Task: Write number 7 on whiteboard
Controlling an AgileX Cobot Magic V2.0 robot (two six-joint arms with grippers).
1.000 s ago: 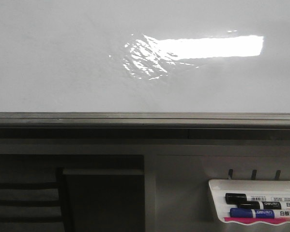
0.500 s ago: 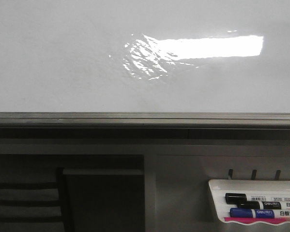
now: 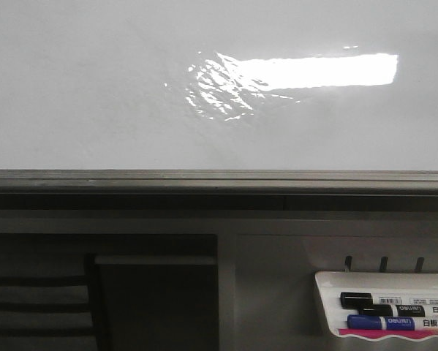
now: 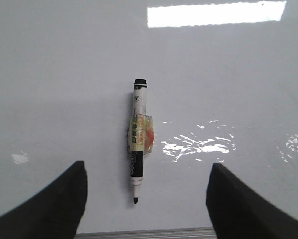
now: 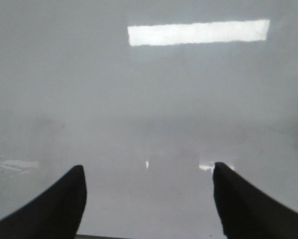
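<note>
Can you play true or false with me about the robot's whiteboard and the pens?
1. A marker lies on the whiteboard, uncapped. True.
2. The left tool is gripping the marker. False: its fingers stand wide apart and the marker lies between them, untouched.
3. A 7 is already drawn on the board. False: no mark shows in any view.
4. A tray below the board holds a black pen and a blue pen. True.
5. The right tool holds an eraser. False: it is open and holds nothing.
</note>
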